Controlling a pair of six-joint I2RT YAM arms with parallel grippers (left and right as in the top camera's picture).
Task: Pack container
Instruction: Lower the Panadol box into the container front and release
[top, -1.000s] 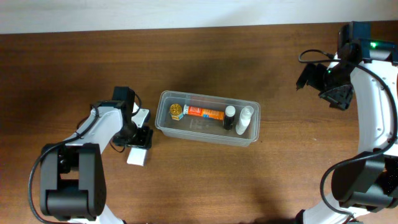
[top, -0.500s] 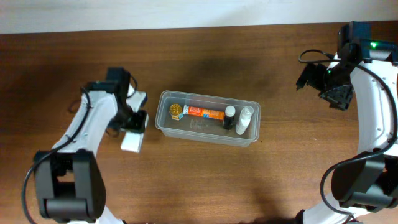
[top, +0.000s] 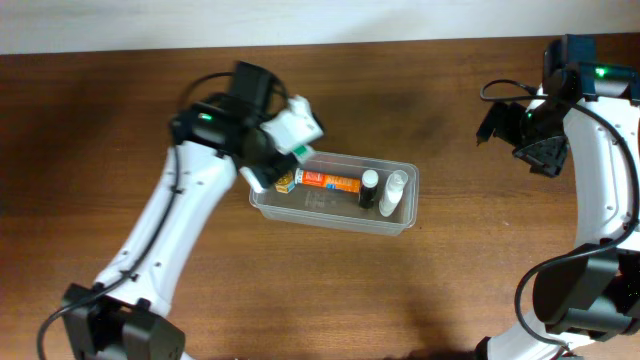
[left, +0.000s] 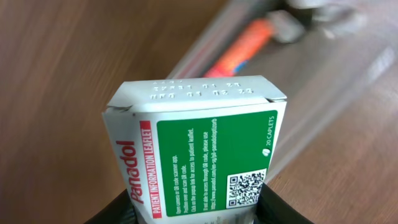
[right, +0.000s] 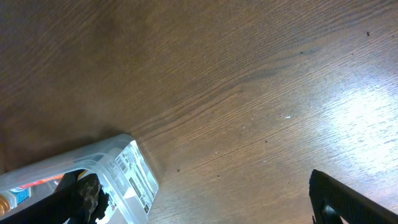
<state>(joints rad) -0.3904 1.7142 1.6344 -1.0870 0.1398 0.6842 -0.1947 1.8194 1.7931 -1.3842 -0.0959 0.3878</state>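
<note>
The clear plastic container (top: 405, 222) sits mid-table and holds an orange tube (top: 328, 181), a gold-capped item (top: 284, 180), a white-capped dark bottle (top: 370, 188) and a white bottle (top: 395, 193). My left gripper (top: 285, 140) is shut on a white-and-green Panadol carton (top: 297, 127), held in the air over the container's left end. In the left wrist view the carton (left: 199, 149) fills the middle, with the blurred container (left: 323, 68) beyond it. My right gripper (top: 520, 128) is open and empty at the far right; its view shows the container's end (right: 118, 171).
The brown wooden table (top: 450, 290) spreads on all sides of the container. A pale wall edge (top: 300, 20) runs along the back. The right arm's base and cable (top: 600, 90) stand at the right edge.
My left gripper has lifted the carton off the table at the left and carried it right and back, over the container's left end. The right arm has not moved.
</note>
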